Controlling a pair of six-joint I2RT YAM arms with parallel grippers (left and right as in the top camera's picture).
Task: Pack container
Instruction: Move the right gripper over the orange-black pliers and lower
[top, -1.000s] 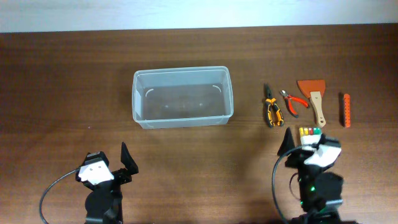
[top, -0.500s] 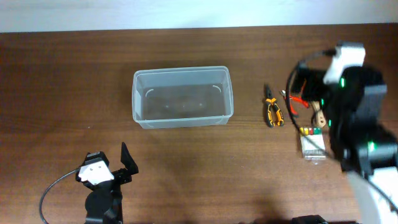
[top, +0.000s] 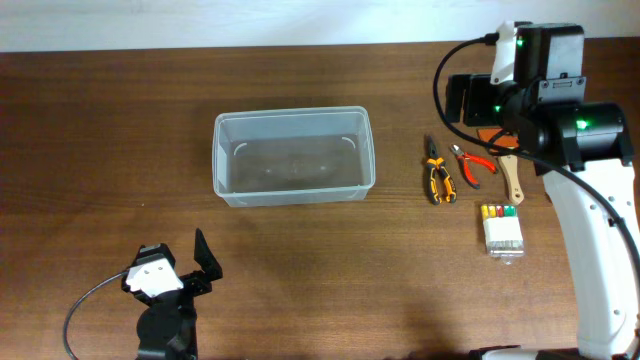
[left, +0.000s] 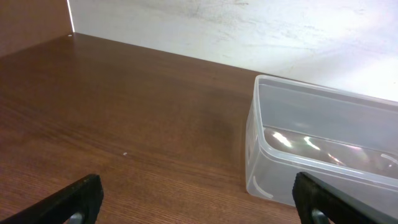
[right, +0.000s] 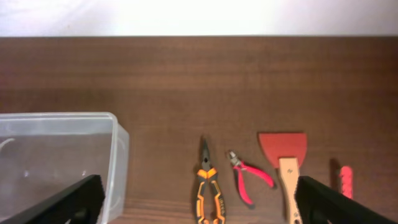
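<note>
The container (top: 293, 155) lies at 1 o'clock from the left hand (left: 199, 199) and seemingly 9 o'clock from the right hand (right: 199, 199), both with fingers spread apart.

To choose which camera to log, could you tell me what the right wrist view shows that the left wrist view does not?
Only right wrist: orange-and-black long-nose pliers, red-handled cutters, an orange-bladed scraper with a wooden handle and an orange-red bar. Only left wrist: the open left gripper. Both: the clear rectangular plastic container on the brown wooden table.
</note>
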